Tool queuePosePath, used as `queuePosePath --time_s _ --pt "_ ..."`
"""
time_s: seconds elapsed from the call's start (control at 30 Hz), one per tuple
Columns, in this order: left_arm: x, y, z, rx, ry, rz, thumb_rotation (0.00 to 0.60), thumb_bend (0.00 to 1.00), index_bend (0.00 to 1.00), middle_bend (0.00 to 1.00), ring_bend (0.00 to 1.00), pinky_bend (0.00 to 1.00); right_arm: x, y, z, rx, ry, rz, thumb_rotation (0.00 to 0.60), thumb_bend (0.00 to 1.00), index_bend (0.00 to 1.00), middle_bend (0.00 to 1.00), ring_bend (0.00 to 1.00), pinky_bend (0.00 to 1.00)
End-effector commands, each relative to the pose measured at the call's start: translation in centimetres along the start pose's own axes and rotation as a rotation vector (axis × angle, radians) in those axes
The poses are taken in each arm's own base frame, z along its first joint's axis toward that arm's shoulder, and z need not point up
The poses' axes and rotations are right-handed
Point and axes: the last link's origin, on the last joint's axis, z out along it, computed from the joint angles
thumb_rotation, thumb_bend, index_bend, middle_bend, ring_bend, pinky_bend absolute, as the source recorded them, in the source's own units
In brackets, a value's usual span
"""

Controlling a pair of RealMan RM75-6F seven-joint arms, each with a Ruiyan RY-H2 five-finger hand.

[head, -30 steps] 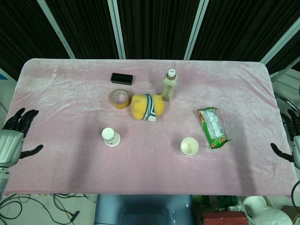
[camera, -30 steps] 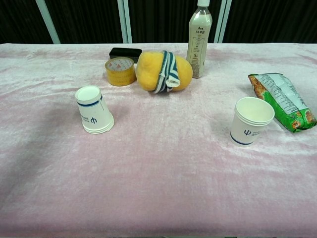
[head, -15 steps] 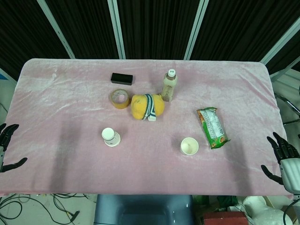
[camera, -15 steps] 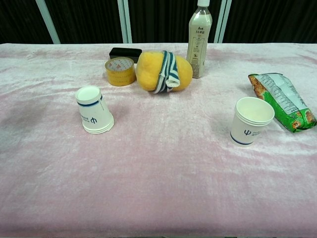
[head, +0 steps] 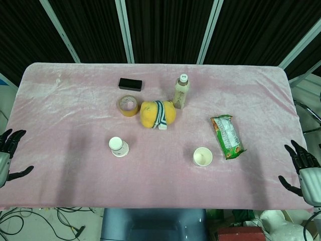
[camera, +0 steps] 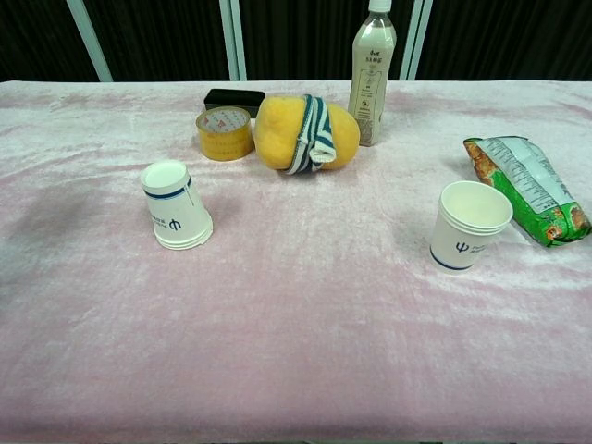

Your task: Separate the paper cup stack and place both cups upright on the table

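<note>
Your left hand (head: 6, 155) has risen slightly at the table's left edge; right hand (head: 305, 168) unmoved. Both spread wide, holding nothing.

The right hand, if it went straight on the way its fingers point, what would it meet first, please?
The right hand points up along the table's right edge; the way looks free, though depth is unclear.

I see the surface (head: 75, 100) draped in pink velvety cloth. Behind it hang black curtains (head: 165, 30) split by pale metal posts (head: 124, 30). Cables (head: 45, 221) trail on the floor below.
</note>
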Motion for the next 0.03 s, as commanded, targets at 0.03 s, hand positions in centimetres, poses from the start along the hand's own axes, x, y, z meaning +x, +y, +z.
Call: queuePosePath --time_s 0.03 --pt "-0.03 -0.07 -0.04 0.003 -0.001 0.003 0.600 0.11 0.09 0.11 0.00 0.13 -0.13 -0.23 0.11 0.005 -0.013 -0.009 0.600 0.15 0.09 0.00 0.09 0.20"
